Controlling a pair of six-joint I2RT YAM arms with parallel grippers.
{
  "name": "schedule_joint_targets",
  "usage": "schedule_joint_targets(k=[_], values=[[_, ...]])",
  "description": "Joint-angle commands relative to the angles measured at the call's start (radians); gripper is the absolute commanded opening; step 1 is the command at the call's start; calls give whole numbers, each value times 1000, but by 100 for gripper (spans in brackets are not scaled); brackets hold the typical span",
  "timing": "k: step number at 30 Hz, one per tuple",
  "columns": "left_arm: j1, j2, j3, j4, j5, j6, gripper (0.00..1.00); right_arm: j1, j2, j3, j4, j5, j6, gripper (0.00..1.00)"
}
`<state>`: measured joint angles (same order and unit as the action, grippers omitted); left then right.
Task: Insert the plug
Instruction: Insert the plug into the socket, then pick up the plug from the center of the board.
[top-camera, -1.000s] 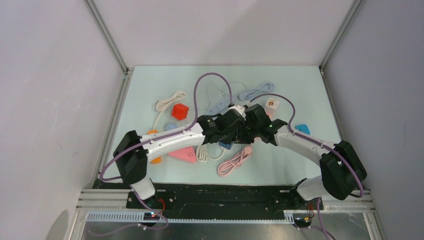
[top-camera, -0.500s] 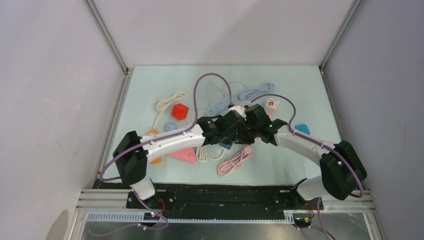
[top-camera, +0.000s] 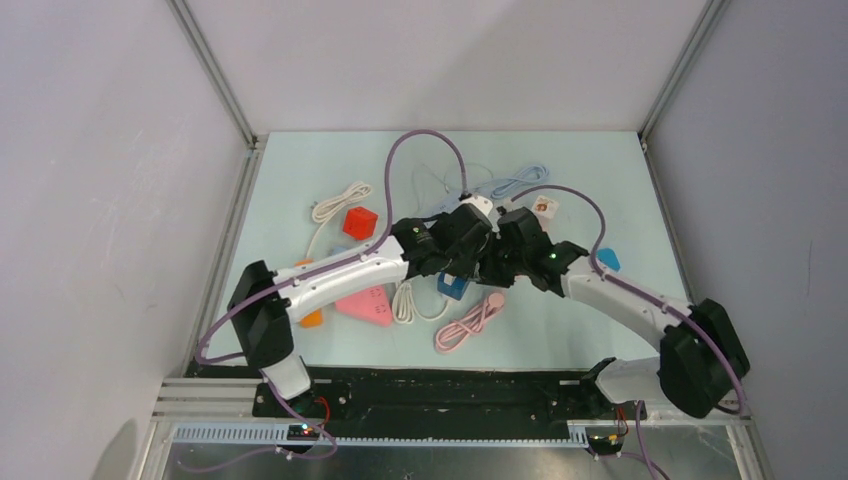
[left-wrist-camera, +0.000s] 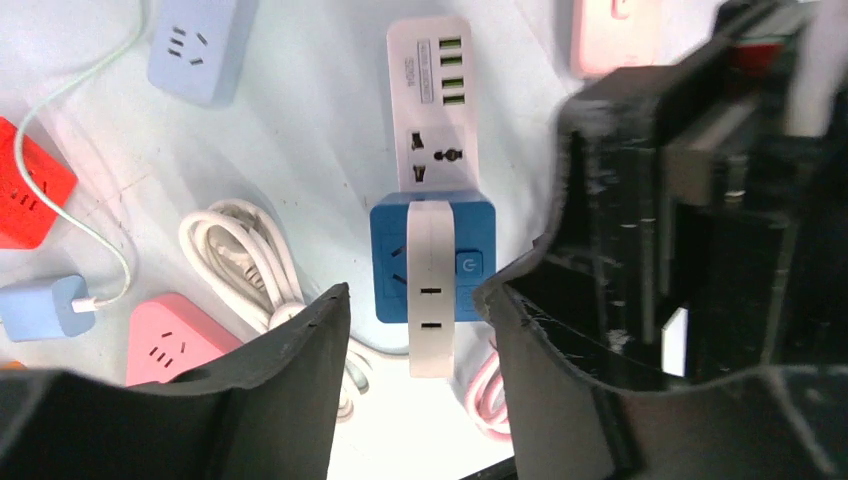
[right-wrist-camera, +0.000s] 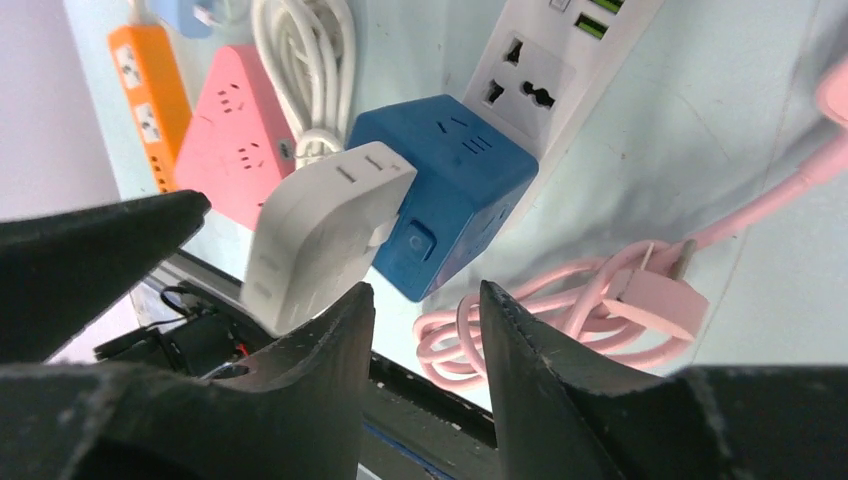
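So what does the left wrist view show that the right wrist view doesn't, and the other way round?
Only the left wrist view: a red cube socket, a pale blue socket block and a small blue charger on a thin cable.
Only the right wrist view: an orange power strip and the pink plug at the end of the pink cable.
Both: the blue cube socket with the white plug sitting on it, the white power strip, the pink triangular socket and the white coiled cable.
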<state>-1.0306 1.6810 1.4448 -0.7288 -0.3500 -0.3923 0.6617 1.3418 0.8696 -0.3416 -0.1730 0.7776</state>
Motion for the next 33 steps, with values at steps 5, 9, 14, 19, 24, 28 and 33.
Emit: schedule_joint_targets(k=[5,9,14,19,24,28,33], values=[[3,-123,64,-2,-29,2,68,-11,-217,31,-121,77,-5,54],[14,-226,12,-13,-109,-15,75,-26,-337,31,-196,133,-20,60],[66,-391,-110,-24,-143,-33,97,-31,-470,31,-217,171,-58,69],[164,-522,-244,-24,-164,-76,100,-21,-504,34,-159,163,-112,81],[303,-620,-405,-22,-93,-138,100,10,-435,95,-42,91,-166,83],[448,-668,-505,-16,13,-173,100,44,-267,192,20,66,-214,83],[604,-705,-609,22,160,-213,100,89,-35,351,36,-2,-358,83]])
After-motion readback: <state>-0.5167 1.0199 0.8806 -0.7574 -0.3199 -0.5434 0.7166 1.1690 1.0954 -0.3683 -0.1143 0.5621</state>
